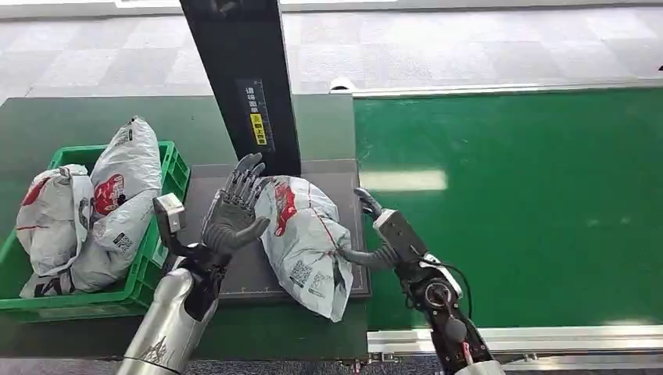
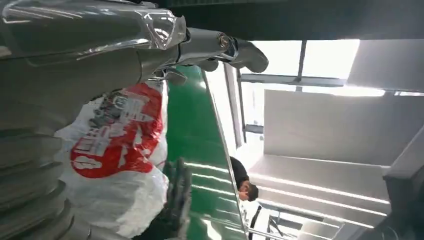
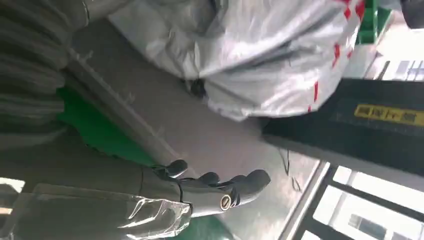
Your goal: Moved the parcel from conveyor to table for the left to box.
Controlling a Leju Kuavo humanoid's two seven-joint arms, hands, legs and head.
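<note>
Now the crinkled white plastic parcel (image 1: 306,242) lies slumped on the dark flat pad (image 1: 254,277), my left hand (image 1: 234,211) spread against one side, my right hand (image 1: 374,234) unclenched at the other, fingertips in view.

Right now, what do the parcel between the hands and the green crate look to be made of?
Parcel: thin grey-white plastic mailer, slightly glossy; it crumples and creases, with printed red logo and codes. Crate: rigid moulded plastic, apparently, going by its uniform green colour and slotted walls.

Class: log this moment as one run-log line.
parcel: on grey pad | left hand: open, beside it | right hand: open, touching it | crate: at least three bags
</note>
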